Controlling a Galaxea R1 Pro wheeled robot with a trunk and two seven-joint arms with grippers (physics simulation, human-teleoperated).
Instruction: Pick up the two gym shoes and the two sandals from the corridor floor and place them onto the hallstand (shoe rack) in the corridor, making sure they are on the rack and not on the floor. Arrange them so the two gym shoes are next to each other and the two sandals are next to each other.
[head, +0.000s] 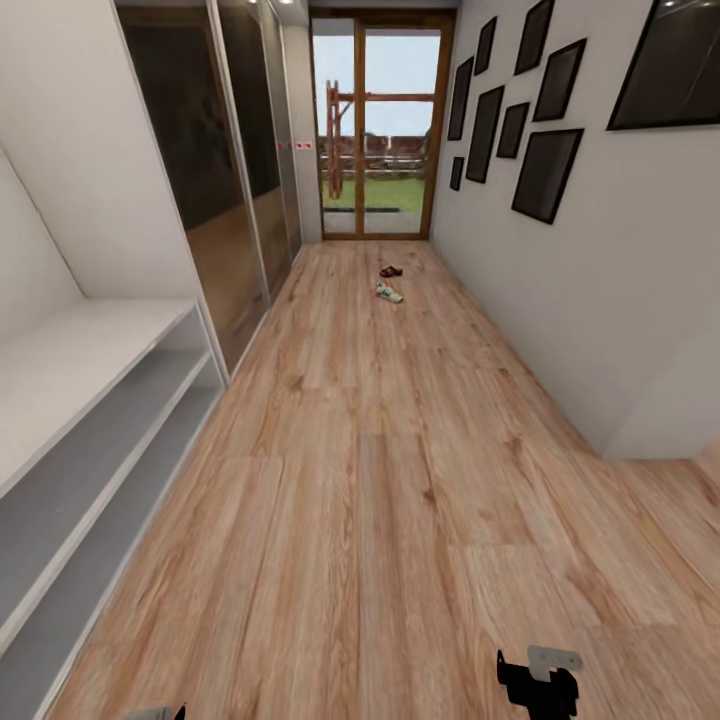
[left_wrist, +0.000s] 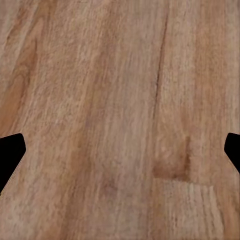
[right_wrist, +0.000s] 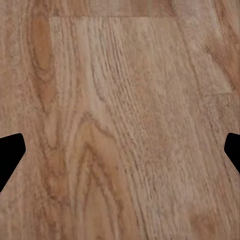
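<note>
glass door (head: 378, 125), black picture frames (head: 546, 172), mirrored wardrobe (head: 215, 150)

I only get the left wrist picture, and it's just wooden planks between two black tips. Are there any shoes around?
Observer: Yes. In the head view a gym shoe lies on the corridor floor far ahead, near the glass door.
Operator: And where would it go?
Observer: On the hallstand, which runs along the wall on the robot's left, close by.
</note>
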